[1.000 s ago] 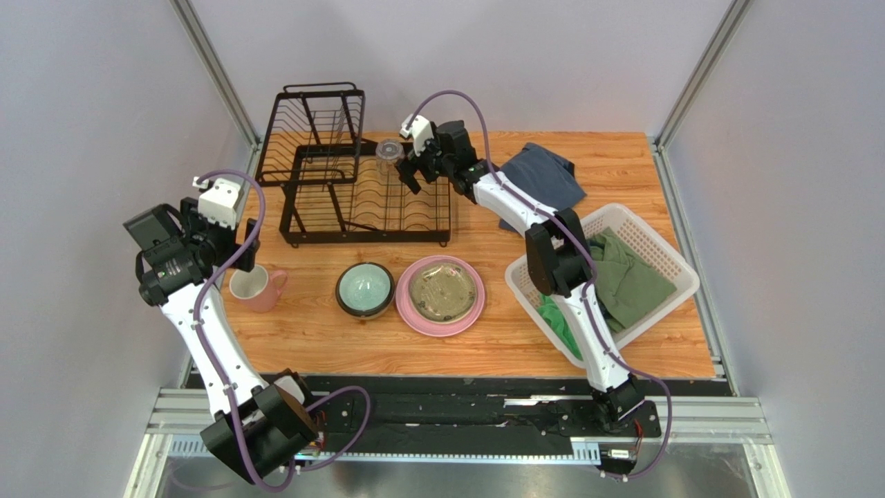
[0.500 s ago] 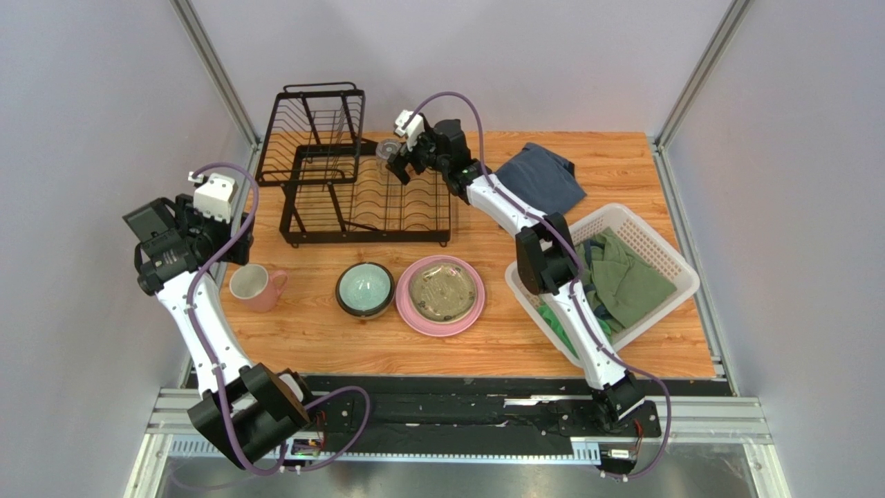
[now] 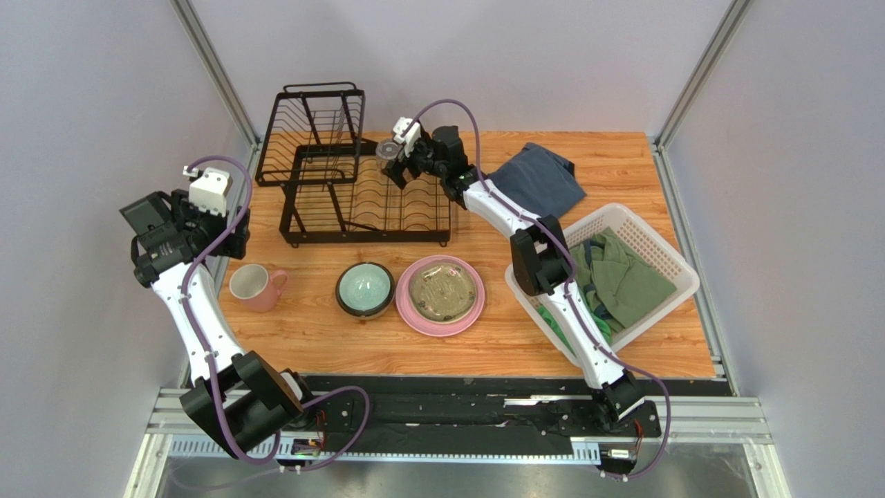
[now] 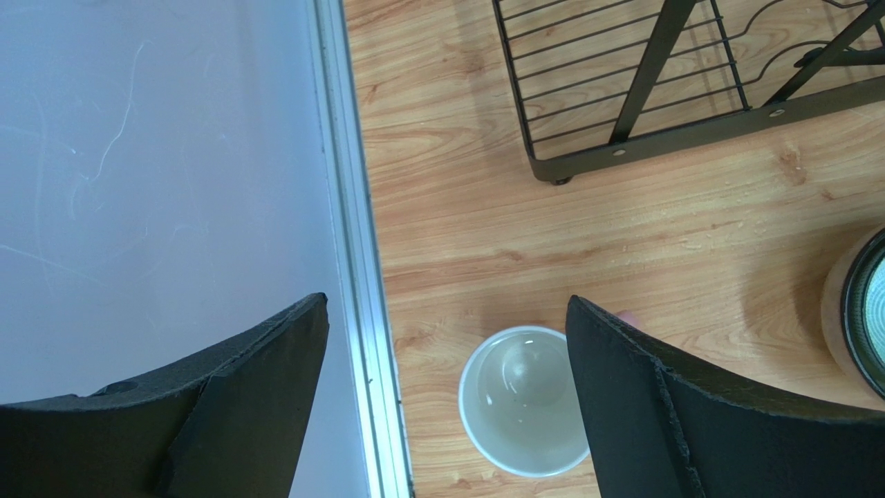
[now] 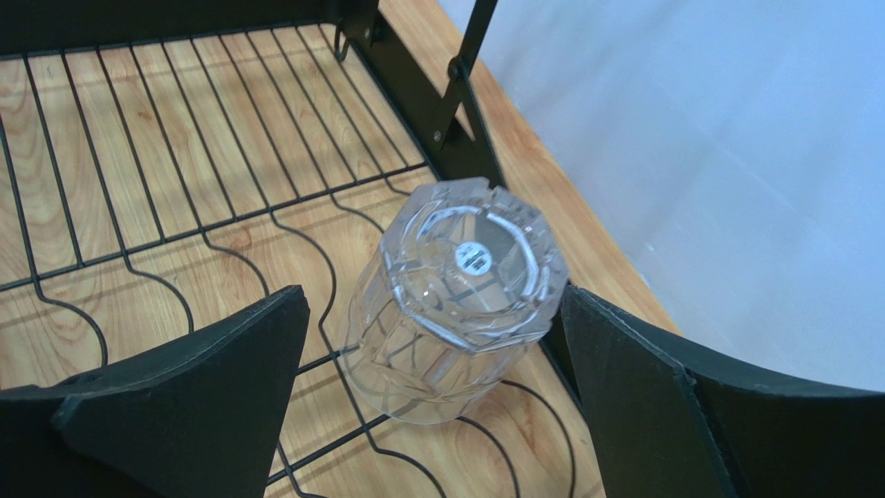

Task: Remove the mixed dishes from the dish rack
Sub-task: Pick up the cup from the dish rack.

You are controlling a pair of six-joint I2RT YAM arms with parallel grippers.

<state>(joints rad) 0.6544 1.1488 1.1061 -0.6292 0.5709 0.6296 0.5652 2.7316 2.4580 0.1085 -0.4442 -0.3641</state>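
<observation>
The black wire dish rack [image 3: 366, 240] stands at the back left of the table. A clear glass tumbler [image 3: 387, 151] sits upside down near the middle of its back edge. My right gripper [image 3: 401, 169] is open and straddles the tumbler [image 5: 457, 301], which rests on the rack's wires [image 5: 436, 114]. The pink mug [image 3: 255, 287], the pale teal bowl [image 3: 365, 288] and the pink plate [image 3: 473, 306] with a tan-olive dish [image 3: 441, 288] on it stand on the table in front of the rack. My left gripper [image 4: 445, 306] hangs open and empty above the mug [image 4: 519, 399].
A white lattice basket [image 3: 680, 272] with green clothes [image 3: 623, 280] sits at the right. A folded grey-blue cloth [image 3: 540, 176] lies at the back. The table's left edge rail [image 4: 348, 208] and wall run close beside the mug.
The right gripper has slid left along the rack until it stands around the tumbler. The left arm has moved only a little.
</observation>
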